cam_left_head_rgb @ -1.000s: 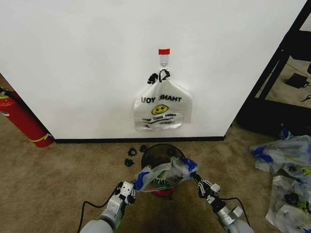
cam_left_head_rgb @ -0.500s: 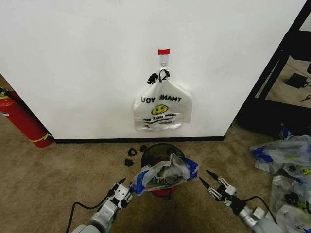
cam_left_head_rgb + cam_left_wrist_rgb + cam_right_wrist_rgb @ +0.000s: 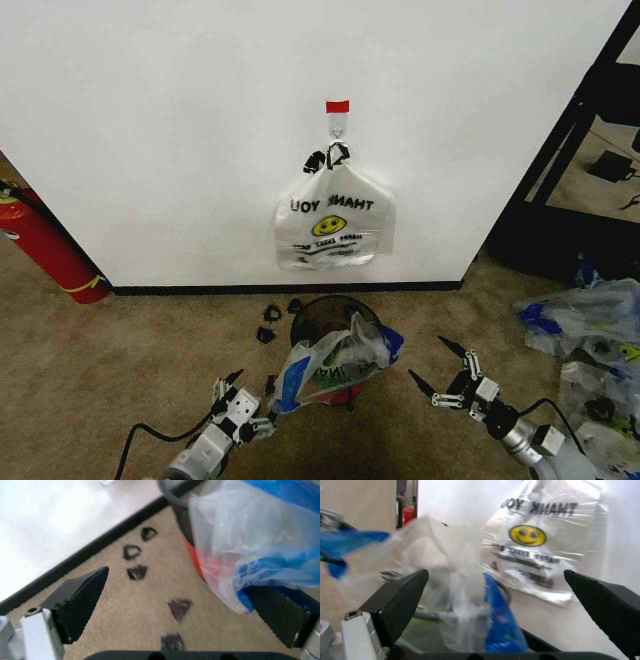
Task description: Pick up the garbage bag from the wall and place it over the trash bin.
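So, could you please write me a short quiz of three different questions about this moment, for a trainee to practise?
1. True or false: the thin see-through garbage bag with blue patches rests on the round black mesh trash bin.
2. Multiple choice: the left gripper and right gripper are: A) both open; B) both shut on the bag; C) one open, one shut.
3. Short answer: what hangs from the small hook on the plain white wall?

Key: 1 true; 2 A; 3 a white THANK YOU smiley bag.
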Controlling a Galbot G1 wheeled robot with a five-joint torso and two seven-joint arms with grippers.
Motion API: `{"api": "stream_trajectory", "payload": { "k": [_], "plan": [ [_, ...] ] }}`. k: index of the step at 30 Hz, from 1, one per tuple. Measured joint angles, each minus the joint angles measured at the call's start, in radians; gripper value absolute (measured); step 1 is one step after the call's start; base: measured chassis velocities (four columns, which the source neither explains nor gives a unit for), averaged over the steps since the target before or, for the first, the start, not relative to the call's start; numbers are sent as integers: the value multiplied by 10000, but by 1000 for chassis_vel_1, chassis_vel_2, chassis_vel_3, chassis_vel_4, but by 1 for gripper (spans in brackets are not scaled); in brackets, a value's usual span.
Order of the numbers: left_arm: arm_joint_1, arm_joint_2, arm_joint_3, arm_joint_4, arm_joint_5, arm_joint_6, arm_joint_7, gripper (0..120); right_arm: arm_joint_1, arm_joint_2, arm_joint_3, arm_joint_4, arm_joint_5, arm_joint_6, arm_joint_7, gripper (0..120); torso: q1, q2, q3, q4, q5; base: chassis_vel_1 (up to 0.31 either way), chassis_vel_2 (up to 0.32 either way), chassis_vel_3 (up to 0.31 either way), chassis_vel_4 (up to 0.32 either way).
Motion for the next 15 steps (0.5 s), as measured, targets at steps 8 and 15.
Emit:
{"api": "stream_trajectory", "payload": {
  "k": [8, 15],
  "plan": [
    [-615, -361, 37, 952, -522, 443, -830, 100, -209, 152, -133, 398, -142, -122, 14, 100, 0, 0, 0, 3, 5, 0, 0, 0, 0],
    [-664, -902, 50, 1213, -1868, 811, -1322, 100, -313, 226, -182, 534, -206, -128, 13, 100, 0, 0, 0, 5, 3, 0, 0, 0, 0]
  ]
}}
